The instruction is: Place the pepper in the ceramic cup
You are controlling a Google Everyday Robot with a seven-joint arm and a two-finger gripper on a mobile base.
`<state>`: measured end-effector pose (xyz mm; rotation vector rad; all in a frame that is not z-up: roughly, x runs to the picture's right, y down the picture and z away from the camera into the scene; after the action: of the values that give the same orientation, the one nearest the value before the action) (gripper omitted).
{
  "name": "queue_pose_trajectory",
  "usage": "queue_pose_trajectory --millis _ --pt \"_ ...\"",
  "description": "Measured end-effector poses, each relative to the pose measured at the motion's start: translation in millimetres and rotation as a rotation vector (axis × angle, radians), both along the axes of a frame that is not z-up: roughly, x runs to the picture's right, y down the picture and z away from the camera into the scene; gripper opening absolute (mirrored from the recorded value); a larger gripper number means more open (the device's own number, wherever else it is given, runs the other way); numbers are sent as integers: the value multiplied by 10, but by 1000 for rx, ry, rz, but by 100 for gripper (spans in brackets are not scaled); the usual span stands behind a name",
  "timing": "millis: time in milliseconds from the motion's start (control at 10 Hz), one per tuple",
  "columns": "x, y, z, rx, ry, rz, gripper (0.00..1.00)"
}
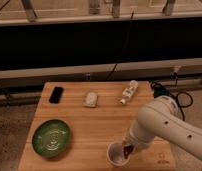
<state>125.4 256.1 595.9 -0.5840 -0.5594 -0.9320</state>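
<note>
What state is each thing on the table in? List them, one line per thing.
claw: low over the ceramic cup's right rim, with the pepper at its tip.
pepper: dark red, at the cup's rim, not yet lying inside.
ceramic cup: upright, mouth up.
green plate: flat, nothing on it.
black phone: lying flat.
small bottle: on its side.
pale packet: lying flat.

Wooden table point(99, 125), green plate point(52, 137), black phone point(56, 94), pale packet point(91, 99), small white bottle point(128, 92)

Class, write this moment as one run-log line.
gripper: over cup rim | pepper: at gripper tip, above ceramic cup | green plate: left, untouched
</note>
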Motion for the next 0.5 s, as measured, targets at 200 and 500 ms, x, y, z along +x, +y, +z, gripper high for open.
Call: queue_pose_trajectory --millis 200,500 --pt "-100 134 -16 5 -42 -24 0" --pt "-207 267 14 45 -90 -65 18"
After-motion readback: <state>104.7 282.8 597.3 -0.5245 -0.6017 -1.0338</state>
